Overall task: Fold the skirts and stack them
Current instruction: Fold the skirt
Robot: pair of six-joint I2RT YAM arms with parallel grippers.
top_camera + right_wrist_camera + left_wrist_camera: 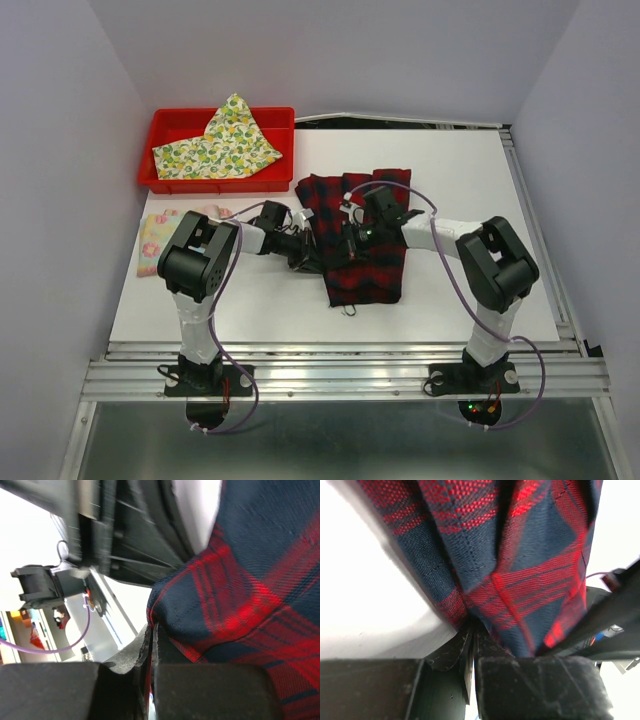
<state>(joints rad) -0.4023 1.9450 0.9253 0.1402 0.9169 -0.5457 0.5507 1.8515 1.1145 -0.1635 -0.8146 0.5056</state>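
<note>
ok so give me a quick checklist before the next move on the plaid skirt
1. Pinch of left gripper on plaid skirt: ok.
2. Pinch of right gripper on the same skirt: ok.
3. Cloth lying flat: not ok, bunched between the grippers.
4. The lemon skirt in the red bin, away from both grippers: ok.
5. The floral skirt folded: cannot tell, the left arm hides part.

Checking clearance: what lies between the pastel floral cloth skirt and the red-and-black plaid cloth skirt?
The left arm's forearm, stretched across white table, seen in the top view.
</note>
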